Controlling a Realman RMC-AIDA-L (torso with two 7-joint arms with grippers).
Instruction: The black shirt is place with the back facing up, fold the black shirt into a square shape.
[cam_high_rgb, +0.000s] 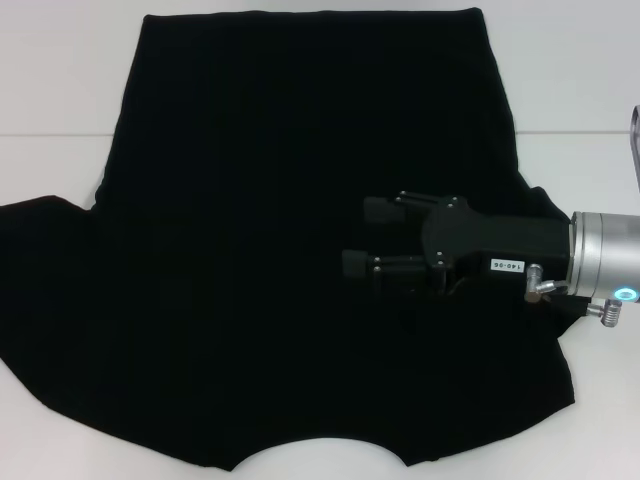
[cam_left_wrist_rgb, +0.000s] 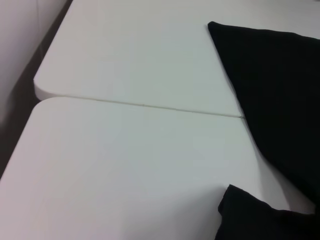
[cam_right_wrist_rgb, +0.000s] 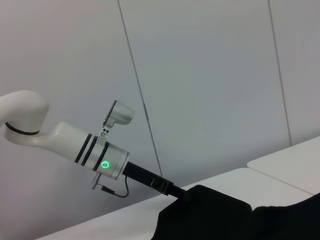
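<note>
the large black soft-fabric t-shirt (cam_high_rgb: 280, 240) lies spread flat beneath the right pincer (cam_high_rgb: 372, 238), whose fingers stand apart, empty, over its middle, probably poised to gather cloth for folding.

the left pincer (cam_right_wrist_rgb: 185, 196) sits at the shirt's edge; it is shut.

From my left wrist camera I see the white table (cam_left_wrist_rgb: 125, 165), made of two tops that meet at a thin seam running across it; the far top's rounded corner sits by a pale wall; the black shirt (cam_left_wrist_rgb: 280, 95) lies flat along one side, one corner reaching past the seam; a second black fold rises nearest the camera.
</note>
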